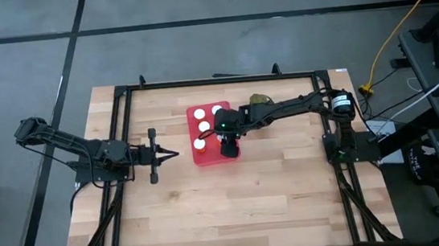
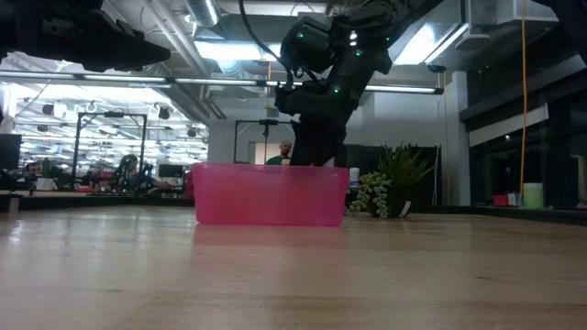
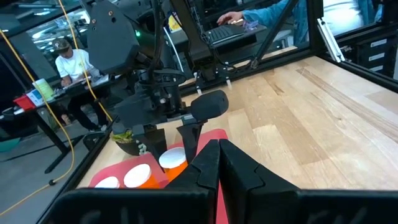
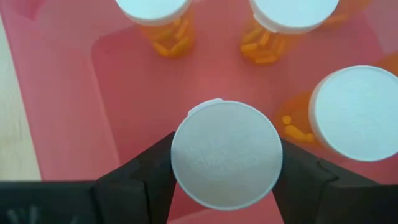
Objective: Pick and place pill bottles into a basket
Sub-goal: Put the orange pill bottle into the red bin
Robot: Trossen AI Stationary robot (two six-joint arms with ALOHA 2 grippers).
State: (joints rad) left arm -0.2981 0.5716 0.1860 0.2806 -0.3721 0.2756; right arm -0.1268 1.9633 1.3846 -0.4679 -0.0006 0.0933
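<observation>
Three pill bottles (image 4: 357, 112) cut off; basket (image 4: 68, 112) walls visible.

Right pincer (image 4: 225, 163) grips downward; left pincer (image 1: 172, 152) shut, idle.

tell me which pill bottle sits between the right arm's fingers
The pill bottle whose white cap fills the gap between the right gripper's fingers; the four other bottles stand free in the basket.

— Where are the orange translucent pill bottles with white caps (image 4: 348, 112)?
— Upright inside the flat red-pink rectangular basket (image 1: 203, 155) — one (image 4: 225, 154) between the right gripper's (image 4: 225, 180) fingers.
</observation>
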